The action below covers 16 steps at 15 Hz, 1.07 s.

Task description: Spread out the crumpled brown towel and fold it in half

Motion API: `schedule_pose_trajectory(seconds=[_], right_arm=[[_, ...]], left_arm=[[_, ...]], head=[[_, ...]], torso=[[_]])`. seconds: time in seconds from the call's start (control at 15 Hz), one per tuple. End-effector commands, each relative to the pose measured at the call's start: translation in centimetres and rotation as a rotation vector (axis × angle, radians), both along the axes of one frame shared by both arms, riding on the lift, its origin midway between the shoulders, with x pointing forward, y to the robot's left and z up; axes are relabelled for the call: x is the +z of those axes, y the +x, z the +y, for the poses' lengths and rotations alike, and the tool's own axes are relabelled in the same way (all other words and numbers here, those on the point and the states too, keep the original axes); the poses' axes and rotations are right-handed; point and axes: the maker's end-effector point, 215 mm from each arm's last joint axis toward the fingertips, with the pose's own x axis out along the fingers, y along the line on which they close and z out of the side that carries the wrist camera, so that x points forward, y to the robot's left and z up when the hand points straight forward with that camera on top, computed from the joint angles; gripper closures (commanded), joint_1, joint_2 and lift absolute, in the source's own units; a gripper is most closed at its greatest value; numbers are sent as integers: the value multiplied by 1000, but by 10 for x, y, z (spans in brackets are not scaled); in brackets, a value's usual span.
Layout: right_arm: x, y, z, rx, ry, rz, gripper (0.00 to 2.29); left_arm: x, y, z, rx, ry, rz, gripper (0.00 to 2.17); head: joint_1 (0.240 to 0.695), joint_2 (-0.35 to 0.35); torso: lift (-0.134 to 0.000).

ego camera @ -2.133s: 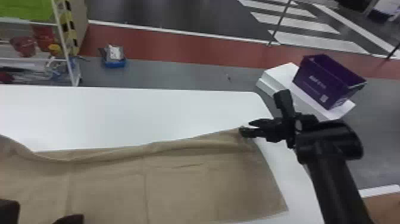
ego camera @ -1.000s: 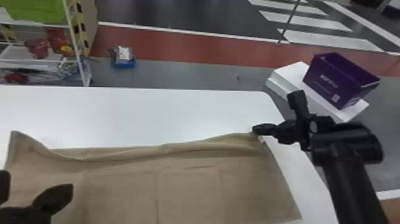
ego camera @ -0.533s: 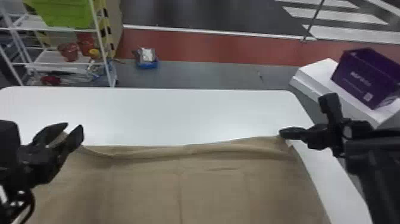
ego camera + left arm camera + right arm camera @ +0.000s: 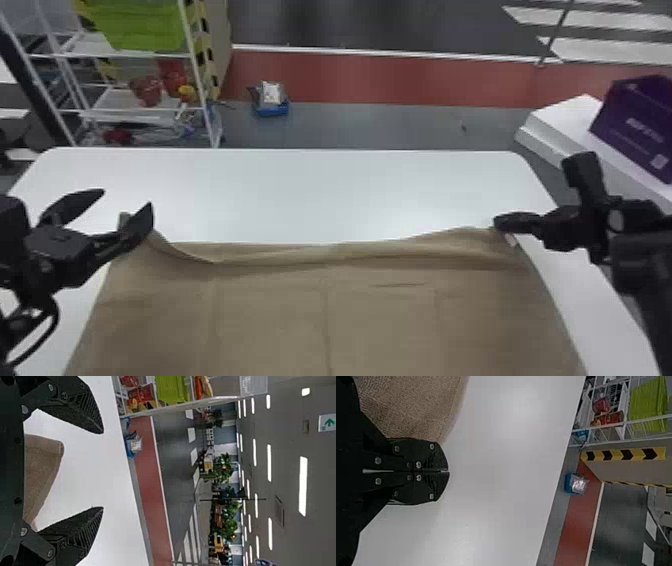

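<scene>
Left tool [image 4: 126,196] has advanced, spread wide, to the towel's [image 4: 350,310] far edge, right tool [image 4: 496,223] clenched.

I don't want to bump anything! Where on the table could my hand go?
The biggest bare patch of white table lies beyond the brown towel, up to the table's far edge. A thinner strip borders the towel's right side. It's crowded at the towel's far corners, with the left gripper at one, the right gripper at the other.

Left gripper [image 4: 127,198] at left, its two flat black fingers spread apart; right gripper [image 4: 497,223] at right, pointing inward, fingers closed together.
</scene>
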Motion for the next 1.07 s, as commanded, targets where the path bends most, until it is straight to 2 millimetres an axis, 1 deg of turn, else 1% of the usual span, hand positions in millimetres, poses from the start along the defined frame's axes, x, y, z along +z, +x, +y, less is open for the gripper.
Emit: schedule_pose_trajectory(seconds=[0.0,0.13,0.2,0.33,0.53,0.67,0.73,0.87,1.0], right_arm=[[1,1,2,4,-1,-3,1359],[1,1,-1,3,-8,-2,1359],[2,1,-4,0,-12,-2,1359],[1,0,-4,0,-15,1,1359],[0,0,-5,1,-20,3,1359],[-1,0,0,7,-15,4,1359],[-2,0,3,11,-15,5,1359],[1,4,7,19,-18,-1,1359],[5,8,10,26,-23,-7,1359]], left_arm=[[-5,11,12,-43,21,-26,238],[-14,15,14,-98,26,-2,336],[-19,17,15,-112,31,11,356],[-31,17,23,-110,52,42,356],[-36,14,35,-103,85,58,356],[-43,10,49,-85,101,79,370],[-47,9,57,-81,111,91,414],[-50,5,69,-70,116,103,414],[-53,2,69,-82,117,114,414]], head=[[695,-70],[695,-64],[695,-59],[695,-58],[695,-48],[695,-42],[695,-37],[695,-15],[695,-2]], torso=[[-124],[-124],[-124],[-124],[-124],[-124],[-124],[-124],[-124]])
